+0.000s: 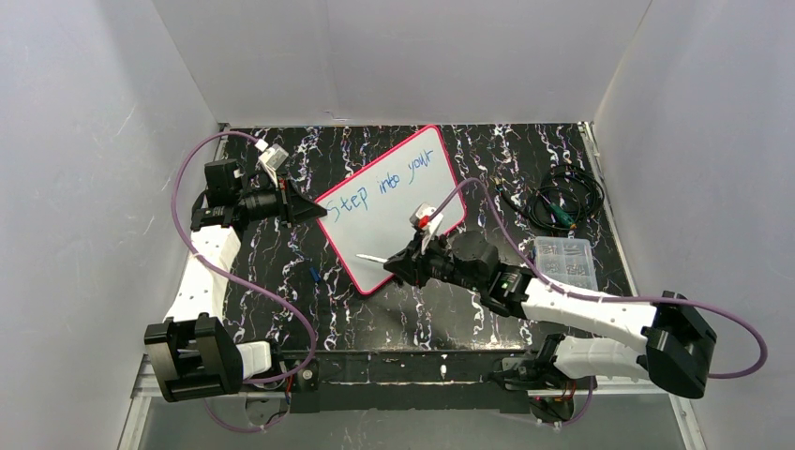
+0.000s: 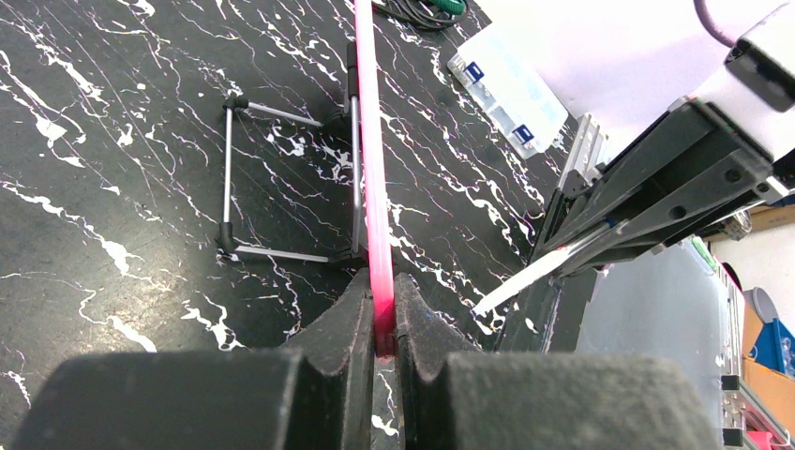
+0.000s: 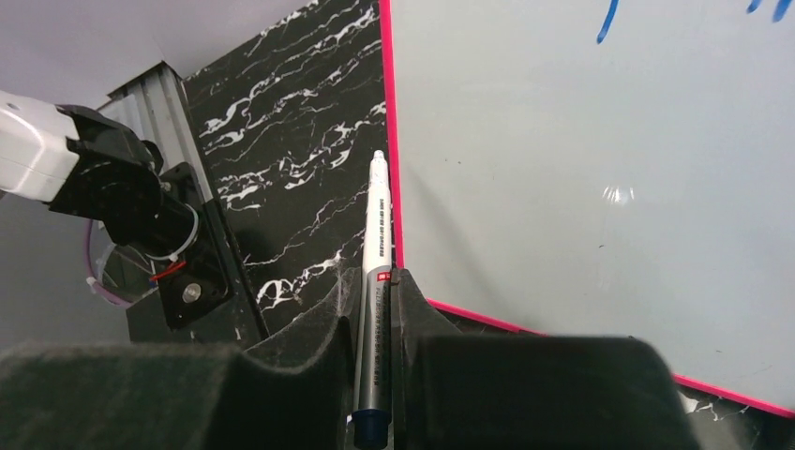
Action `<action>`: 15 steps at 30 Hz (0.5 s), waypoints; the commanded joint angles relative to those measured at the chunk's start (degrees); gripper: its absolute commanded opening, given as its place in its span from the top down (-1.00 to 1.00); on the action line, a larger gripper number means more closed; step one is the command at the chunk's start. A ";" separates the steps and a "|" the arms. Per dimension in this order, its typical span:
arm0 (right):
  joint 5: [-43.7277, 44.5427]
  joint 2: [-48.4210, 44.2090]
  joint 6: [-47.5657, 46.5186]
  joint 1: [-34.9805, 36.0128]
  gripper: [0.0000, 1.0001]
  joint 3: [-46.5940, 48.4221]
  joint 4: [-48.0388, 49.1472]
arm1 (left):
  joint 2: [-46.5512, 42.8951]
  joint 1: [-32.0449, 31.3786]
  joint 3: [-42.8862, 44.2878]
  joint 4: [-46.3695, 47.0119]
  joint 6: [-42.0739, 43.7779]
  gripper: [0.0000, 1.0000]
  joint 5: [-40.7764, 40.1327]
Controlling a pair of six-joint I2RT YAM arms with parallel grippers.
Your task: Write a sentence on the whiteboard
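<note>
Slippage is your first worry. Your left gripper (image 2: 380,305) is pinched tight on the pink frame at the left edge of the whiteboard (image 1: 394,217). The board stands tilted in the middle of the table (image 1: 450,323), seemingly leaning on a thin wire stand (image 2: 230,159). That is a narrow bite, so a hard push from the pen could, I judge, pivot the board or rock it off the stand.

Your right gripper (image 3: 375,291) is clamped on the marker pen (image 3: 378,220). Its tip sits just beside the lower-left frame, over the white surface. Press down there and you mark the board. You could also catch the tip on the rim and twist the pen in the jaws.

The sentence (image 1: 389,183) reads "Step into your" in 1 blue line along the top. The space below it is blank, so a 2nd line looks owed. Your right wrist hangs over the board's lower right part, so a low sweep across could smear fresh ink.
</note>
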 commanded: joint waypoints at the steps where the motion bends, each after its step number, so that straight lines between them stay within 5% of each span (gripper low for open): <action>1: 2.31 2.40 -0.80 1.50 0.97 1.61 5.28 | -2.25 -0.83 0.59 -1.67 1.43 1.00 3.33; 15: 10.04 8.95 -2.46 2.18 0.97 3.25 11.54 | -2.31 -0.84 0.50 -1.58 1.42 1.00 3.38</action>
